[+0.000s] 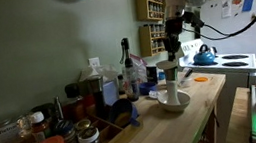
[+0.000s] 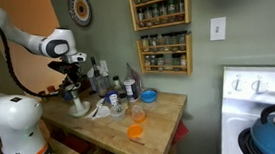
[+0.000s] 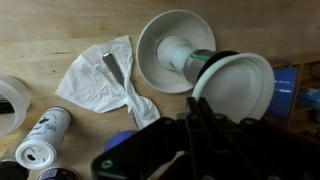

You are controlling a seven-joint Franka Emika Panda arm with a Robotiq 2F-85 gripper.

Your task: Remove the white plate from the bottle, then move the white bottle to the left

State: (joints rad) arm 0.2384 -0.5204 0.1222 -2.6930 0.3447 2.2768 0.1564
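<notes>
Claw (image 1: 172, 52) grips the white plate (image 3: 240, 90) — which sits like a lid on the white bottle (image 3: 176, 55) standing in a bowl (image 3: 150, 38) — likely to lift it off first.

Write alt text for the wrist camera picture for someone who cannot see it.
A small white plate rests on top of a white bottle that stands in a shallow white bowl, seen from above, with the robot's dark jaws gripping the plate's edge. Crumpled white paper lies beside them on the wooden counter.
</notes>
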